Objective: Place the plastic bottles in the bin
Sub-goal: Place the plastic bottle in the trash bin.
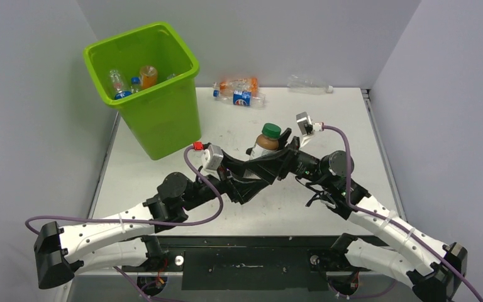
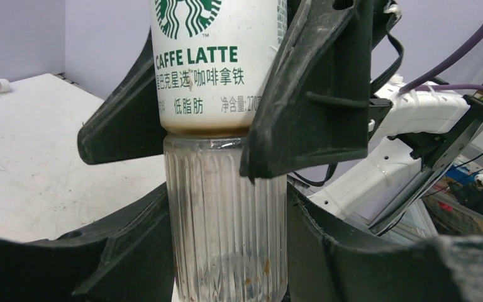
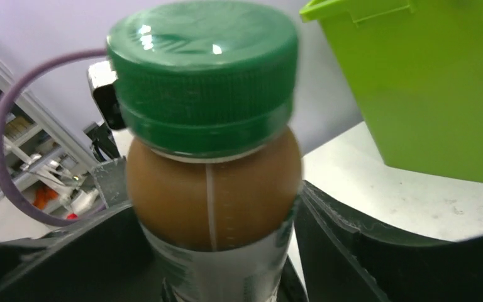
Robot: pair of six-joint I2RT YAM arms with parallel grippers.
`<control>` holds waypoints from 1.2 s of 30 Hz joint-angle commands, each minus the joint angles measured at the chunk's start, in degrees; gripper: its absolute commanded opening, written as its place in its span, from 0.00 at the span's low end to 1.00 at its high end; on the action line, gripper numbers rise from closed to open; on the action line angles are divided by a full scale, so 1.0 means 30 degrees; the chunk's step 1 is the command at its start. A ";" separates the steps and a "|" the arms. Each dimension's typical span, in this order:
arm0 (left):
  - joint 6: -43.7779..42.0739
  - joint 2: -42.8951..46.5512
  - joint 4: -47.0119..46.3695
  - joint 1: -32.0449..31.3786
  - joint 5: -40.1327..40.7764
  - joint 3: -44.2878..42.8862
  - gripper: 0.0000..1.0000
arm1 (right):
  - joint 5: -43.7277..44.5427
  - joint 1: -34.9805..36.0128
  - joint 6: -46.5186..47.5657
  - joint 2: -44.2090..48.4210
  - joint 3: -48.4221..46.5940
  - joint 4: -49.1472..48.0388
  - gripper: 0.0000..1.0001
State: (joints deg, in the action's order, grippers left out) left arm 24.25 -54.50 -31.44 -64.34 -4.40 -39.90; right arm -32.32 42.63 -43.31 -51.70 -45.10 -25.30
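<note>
A coffee bottle (image 1: 265, 141) with a green cap, brown neck and white label is held upright in the air above mid-table. My left gripper (image 1: 261, 165) is shut on its clear ribbed base (image 2: 226, 207), a finger pressed to each side. My right gripper (image 1: 278, 148) straddles the labelled upper body (image 3: 214, 182). It is open, with a thin gap showing beside the label. The lime-green bin (image 1: 163, 119) stands at the back left with a few plastic bottles (image 1: 132, 82) inside. Two labelled bottles (image 1: 239, 92) and a clear one (image 1: 308, 83) lie at the table's far edge.
The bin's wall (image 3: 440, 94) rises just beyond the held bottle in the right wrist view. Grey walls close the table on three sides. Both arms cross at the table's middle, and purple cables (image 1: 195, 189) loop over them.
</note>
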 commanded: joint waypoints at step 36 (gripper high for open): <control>-0.0534 -0.3605 1.1624 0.2783 -0.5512 -1.1552 0.82 | -0.1768 0.0793 0.9107 0.2438 -0.0876 0.7582 0.25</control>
State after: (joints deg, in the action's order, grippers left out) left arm 22.74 -67.48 3.44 -56.05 -19.14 -72.34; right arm -36.86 44.73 -16.91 -45.60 -47.40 0.69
